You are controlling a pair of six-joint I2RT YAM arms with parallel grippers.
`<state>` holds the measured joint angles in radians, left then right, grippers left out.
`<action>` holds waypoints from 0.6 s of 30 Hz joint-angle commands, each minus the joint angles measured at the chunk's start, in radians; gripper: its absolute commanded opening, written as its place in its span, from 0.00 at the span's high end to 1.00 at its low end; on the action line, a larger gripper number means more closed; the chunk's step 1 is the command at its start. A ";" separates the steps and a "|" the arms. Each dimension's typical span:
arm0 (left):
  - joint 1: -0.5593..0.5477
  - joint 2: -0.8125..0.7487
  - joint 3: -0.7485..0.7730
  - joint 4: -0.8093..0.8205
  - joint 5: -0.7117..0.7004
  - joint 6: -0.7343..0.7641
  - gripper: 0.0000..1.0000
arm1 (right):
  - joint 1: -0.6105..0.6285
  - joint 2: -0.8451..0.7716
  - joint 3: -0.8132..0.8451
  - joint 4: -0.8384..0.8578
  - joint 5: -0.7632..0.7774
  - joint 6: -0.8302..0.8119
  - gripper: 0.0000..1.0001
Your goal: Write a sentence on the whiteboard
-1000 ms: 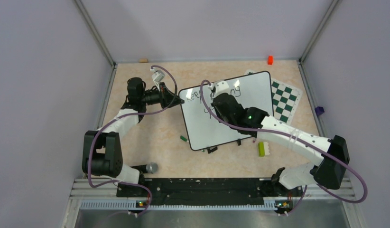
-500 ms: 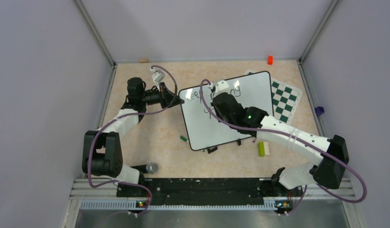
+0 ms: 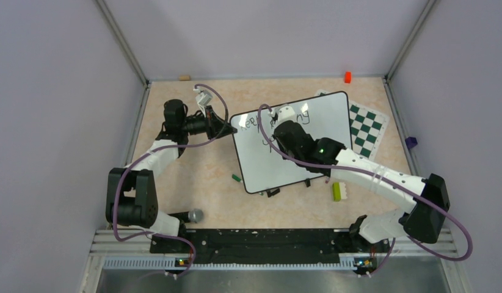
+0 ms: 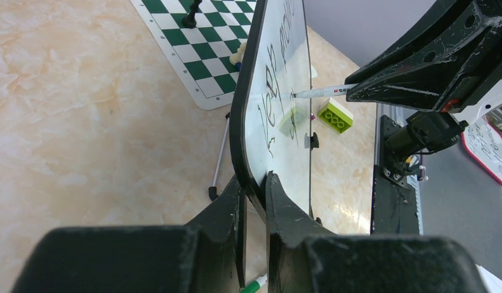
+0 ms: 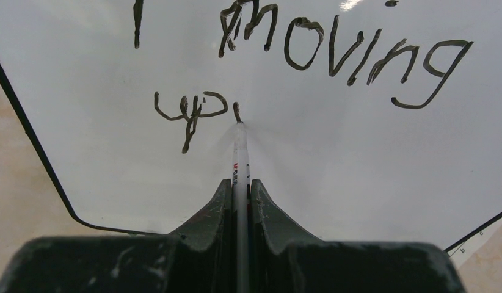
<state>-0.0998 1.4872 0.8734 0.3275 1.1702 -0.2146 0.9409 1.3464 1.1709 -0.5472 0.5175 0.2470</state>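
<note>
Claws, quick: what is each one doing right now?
Left claw: closed on the edge of the whiteboard.
Right claw: closed, holding the marker.

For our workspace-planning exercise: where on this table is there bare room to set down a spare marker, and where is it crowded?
Bare tabletop lies near-left, between the left arm, the whiteboard and the green-tipped marker; also along the far wall behind the board. Crowded: right side, with chess mat, lime brick and right arm.

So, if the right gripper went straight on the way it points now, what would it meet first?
The whiteboard. The right gripper points squarely at its white face, and the marker it holds has its tip on that face, so the marker would press in before the fingers arrive.
</note>
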 commanded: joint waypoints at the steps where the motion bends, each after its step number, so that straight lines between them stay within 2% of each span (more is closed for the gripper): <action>1: -0.057 0.024 -0.048 -0.124 0.096 0.164 0.87 | -0.012 -0.019 0.001 -0.003 0.032 0.005 1.00; 18: -0.058 0.027 -0.048 -0.125 0.096 0.165 0.87 | -0.032 0.037 0.079 0.033 0.078 -0.033 1.00</action>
<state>-0.0998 1.4872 0.8738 0.3218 1.1660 -0.2138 0.9390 1.3624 1.1904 -0.5507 0.5415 0.2394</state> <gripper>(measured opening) 0.143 0.098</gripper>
